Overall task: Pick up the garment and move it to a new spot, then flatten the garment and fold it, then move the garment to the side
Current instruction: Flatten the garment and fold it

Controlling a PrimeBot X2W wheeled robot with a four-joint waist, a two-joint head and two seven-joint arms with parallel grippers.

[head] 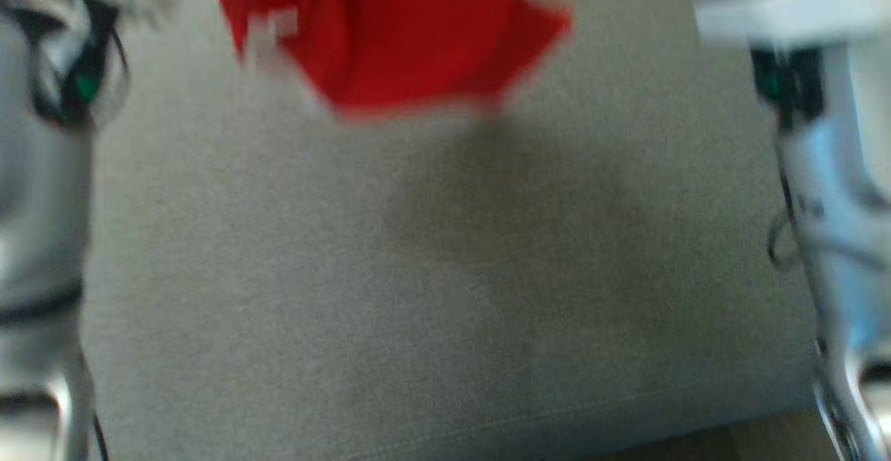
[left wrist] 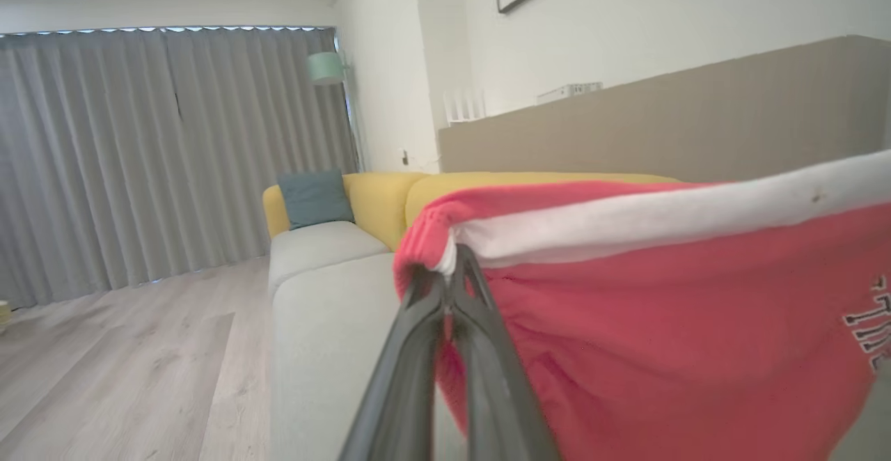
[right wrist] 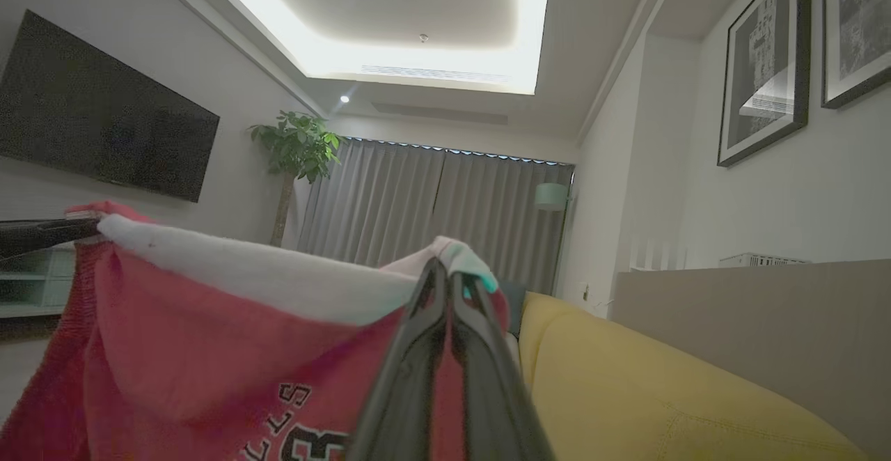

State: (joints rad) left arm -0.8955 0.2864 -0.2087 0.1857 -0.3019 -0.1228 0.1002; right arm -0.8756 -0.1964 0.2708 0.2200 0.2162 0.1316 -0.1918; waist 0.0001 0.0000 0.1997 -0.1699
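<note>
The garment (head: 390, 36) is red with a white band and dark lettering. It hangs lifted above the grey sofa seat (head: 445, 294), its lower edge clear of the cushion and a shadow beneath it. In the left wrist view my left gripper (left wrist: 451, 262) is shut on one end of the white band of the garment (left wrist: 661, 294). The right wrist view has my right gripper (right wrist: 449, 276) shut on the other end of the band, with the garment (right wrist: 209, 356) stretched away to the left. The head view is blurred, with both pale forearms at its sides.
A yellow sofa back (right wrist: 626, 377) runs along the wall side, with a teal cushion (left wrist: 314, 198) at the far end. Wood floor (left wrist: 118, 356) lies beside the seat, curtains (left wrist: 167, 147) beyond. A wall television (right wrist: 97, 120) and a plant (right wrist: 296, 147) stand across the room.
</note>
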